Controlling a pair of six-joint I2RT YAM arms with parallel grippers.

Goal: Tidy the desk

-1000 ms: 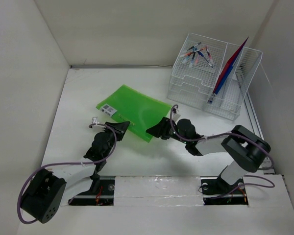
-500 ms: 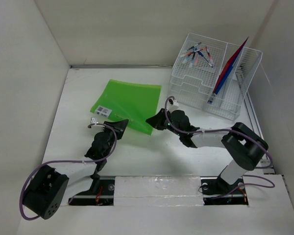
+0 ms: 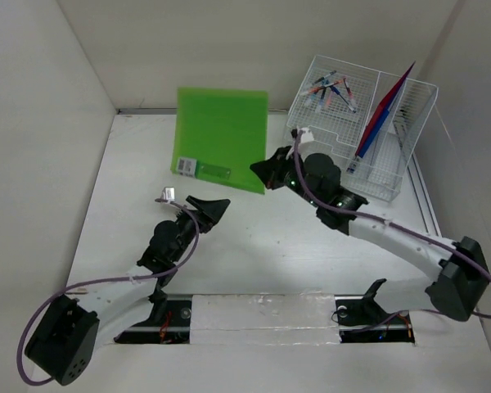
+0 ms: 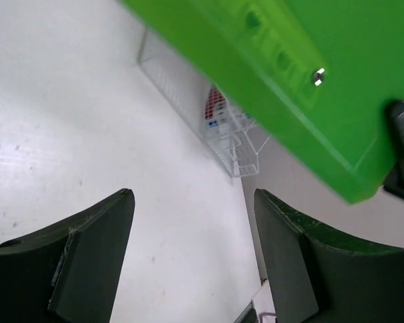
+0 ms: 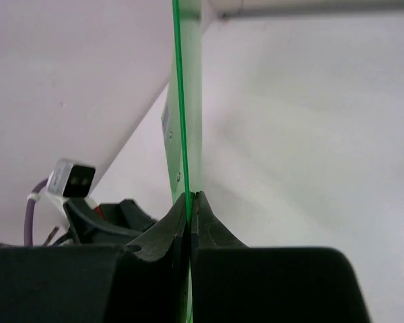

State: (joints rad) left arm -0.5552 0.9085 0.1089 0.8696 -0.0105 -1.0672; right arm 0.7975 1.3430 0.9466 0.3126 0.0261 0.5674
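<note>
Landmark: wire-mesh rack (image 3: 313, 152), which stands at the far right corner of the worktop (image 3: 254, 250); the worktop runs from the rack leftward and toward the arm bases, with upright white panels at its sides. Green folder (image 3: 221, 137) is just left of the rack, upright with its broad face toward the overhead camera and its top edge about level with the rack's top tray. A barcode label (image 3: 186, 166) sits at the folder corner lowest and farthest from the rack. Right tool (image 3: 266, 173) lies between folder and rack; in the wrist view its fingers are pinched tight on the folder's thin edge, gripping the lower corner nearest the rack. Left tool (image 3: 213, 209) is well left of the rack and nearer the arm bases, below the folder; jaws spread wide, nothing between them, bare worktop visible through the gap. In the rack: loose pens (image 3: 331, 88) in the top tray, and red and blue folders (image 3: 380, 115) leaning in the right compartment.
</note>
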